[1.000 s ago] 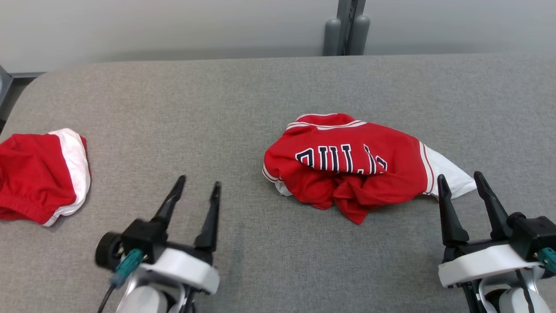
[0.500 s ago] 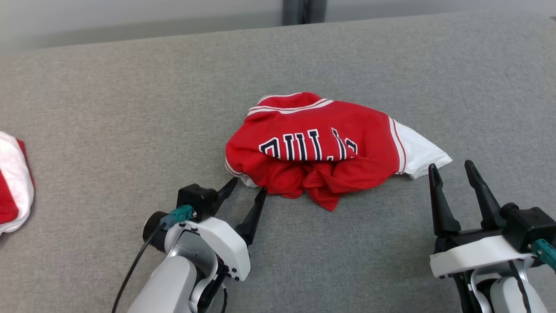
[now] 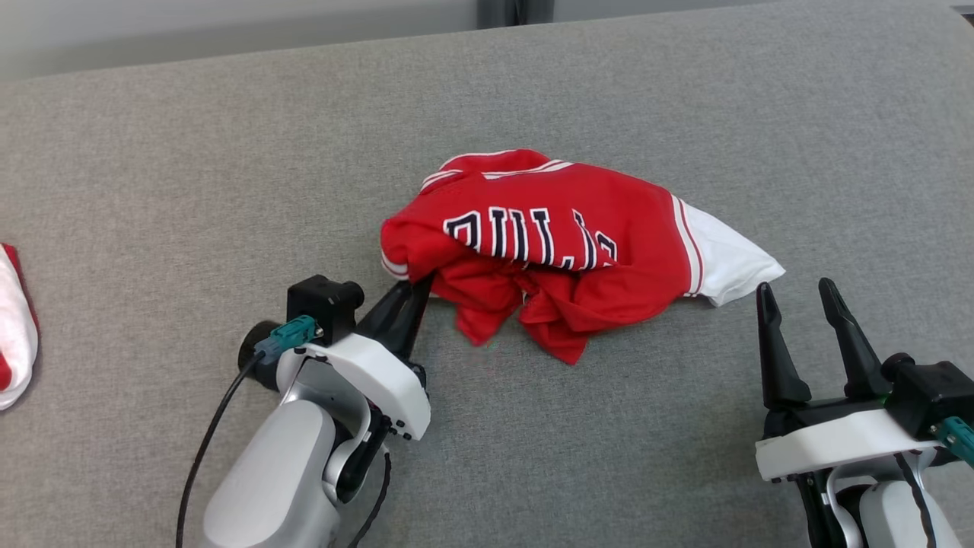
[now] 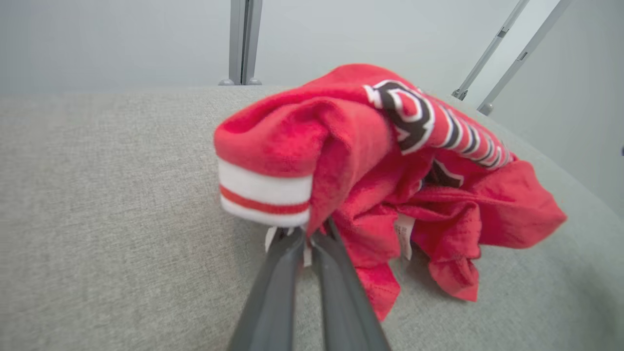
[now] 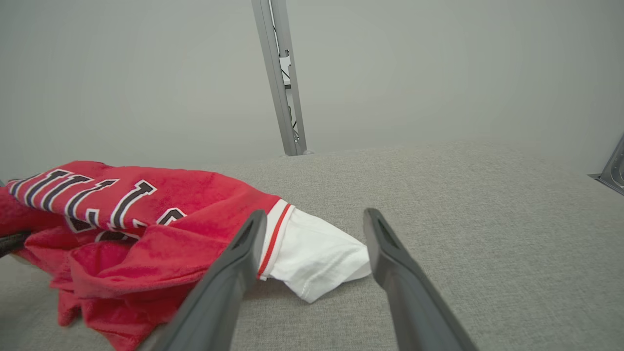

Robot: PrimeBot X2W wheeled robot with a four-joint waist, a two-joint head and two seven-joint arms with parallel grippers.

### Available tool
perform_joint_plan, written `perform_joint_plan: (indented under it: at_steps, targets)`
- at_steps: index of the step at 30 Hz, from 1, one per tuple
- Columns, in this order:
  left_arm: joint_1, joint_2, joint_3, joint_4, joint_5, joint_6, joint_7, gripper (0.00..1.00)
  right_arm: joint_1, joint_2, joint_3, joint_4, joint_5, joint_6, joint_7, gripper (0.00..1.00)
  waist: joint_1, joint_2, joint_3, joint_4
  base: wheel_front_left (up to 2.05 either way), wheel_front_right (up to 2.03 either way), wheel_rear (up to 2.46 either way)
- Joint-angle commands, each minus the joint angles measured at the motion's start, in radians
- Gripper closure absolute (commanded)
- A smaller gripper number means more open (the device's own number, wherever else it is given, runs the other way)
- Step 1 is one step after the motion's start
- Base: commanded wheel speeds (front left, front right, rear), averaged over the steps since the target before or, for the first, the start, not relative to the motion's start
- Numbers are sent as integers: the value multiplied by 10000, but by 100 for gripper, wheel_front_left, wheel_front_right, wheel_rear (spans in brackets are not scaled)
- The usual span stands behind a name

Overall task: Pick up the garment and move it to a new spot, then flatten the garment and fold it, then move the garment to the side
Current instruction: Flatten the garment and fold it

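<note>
While the right tool [image 3: 794,287] gapes empty, the left tool [image 3: 415,289] pinches the garment [image 3: 578,228] edge.

Red jersey [image 3: 609,221] on grey table [image 3: 190,152]

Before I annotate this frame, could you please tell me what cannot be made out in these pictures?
Head view: folds hide part of the lettering on the red garment.
Left wrist view: the garment's cuff covers the tips of the left tool, so how much cloth they pinch is unclear.
Head view: the left edge cuts off the red-and-white cloth.
</note>
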Motion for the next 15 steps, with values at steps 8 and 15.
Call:
perform_joint_plan:
  at_steps: [8, 15]
  targets:
    - [634, 692, 206, -2676, 248, 483, 108, 100, -12, -28, -106, 47, 96, 2, -48, 0, 0, 0, -81, 429, 0, 0, 0]
    - [1481, 1296, 411, -5515, 403, 1094, 892, 100, -63, -31, -113, -7, 91, 2, 33, 0, 0, 0, -47, 823, 0, 0, 0]
